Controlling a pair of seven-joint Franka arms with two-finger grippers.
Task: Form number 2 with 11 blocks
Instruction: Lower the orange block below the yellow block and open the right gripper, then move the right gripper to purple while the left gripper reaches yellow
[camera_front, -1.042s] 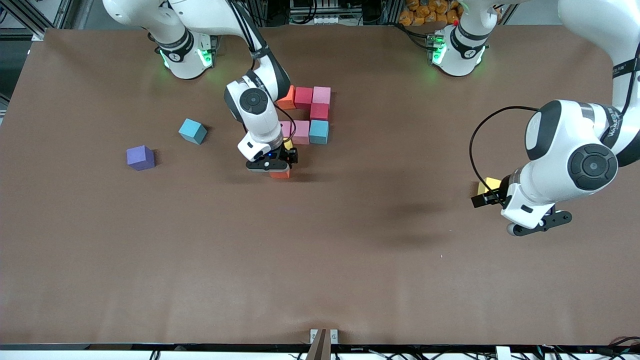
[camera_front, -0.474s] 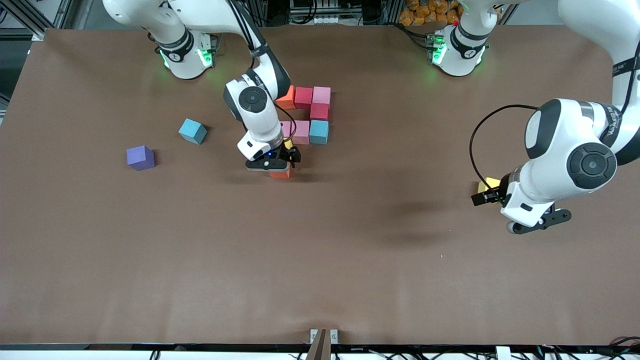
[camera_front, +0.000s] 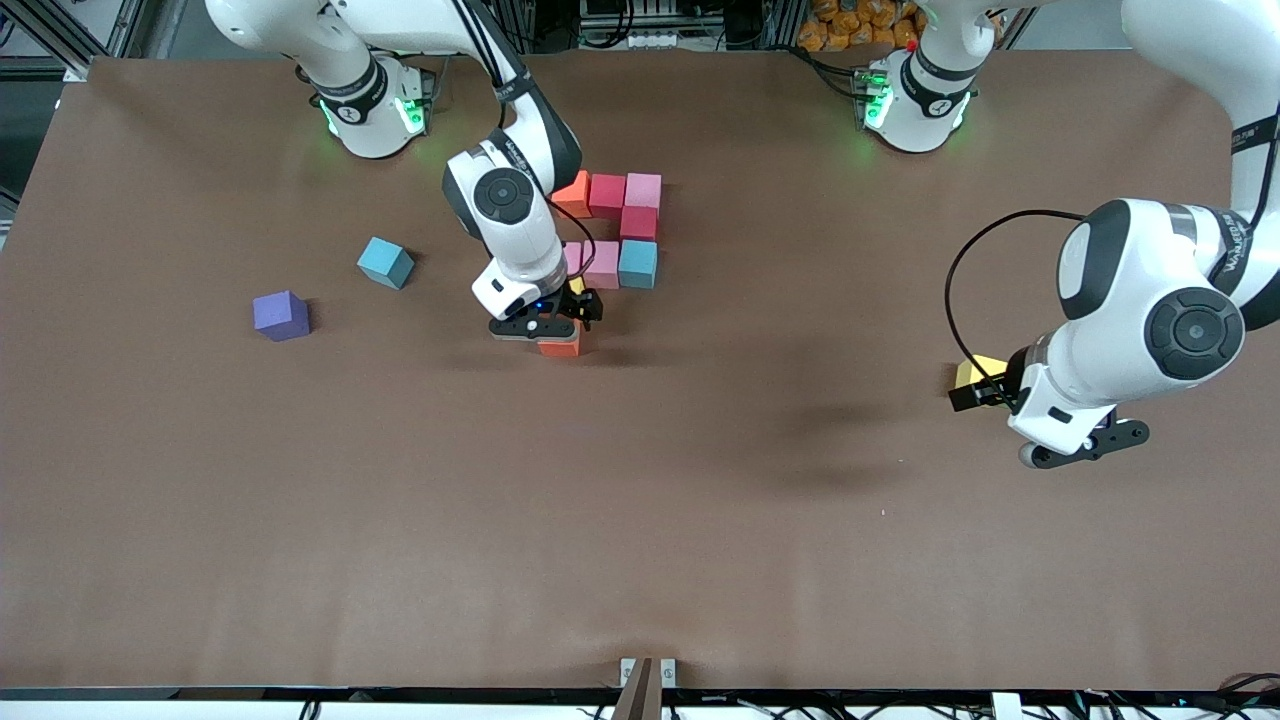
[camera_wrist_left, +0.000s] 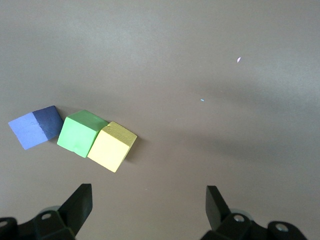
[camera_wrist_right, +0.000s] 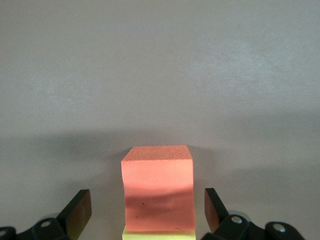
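Right gripper (camera_front: 560, 325) has lifted slightly, fingers spread astride the orange block (camera_wrist_right: 158, 187); left gripper (camera_wrist_left: 149, 207) waits spread, yellow block (camera_wrist_left: 112, 146) at eleven o'clock.

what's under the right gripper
An orange block sits on the table between the open right gripper fingers, touching a yellow block that is mostly hidden from view.

Both arms are glossy white with rounded shells, dark grey bands at the joints and round dark caps on the joint housings. Green lights glow at each base ring — the right arm's (camera_front: 370, 110) and the left arm's (camera_front: 915, 100). A thin black cable loops beside the left arm's wrist (camera_front: 1060, 400), which bears small grey lettering higher up; another runs down the right arm. The fingers (camera_wrist_left: 80, 205) are matte black — angular, with small screw holes.
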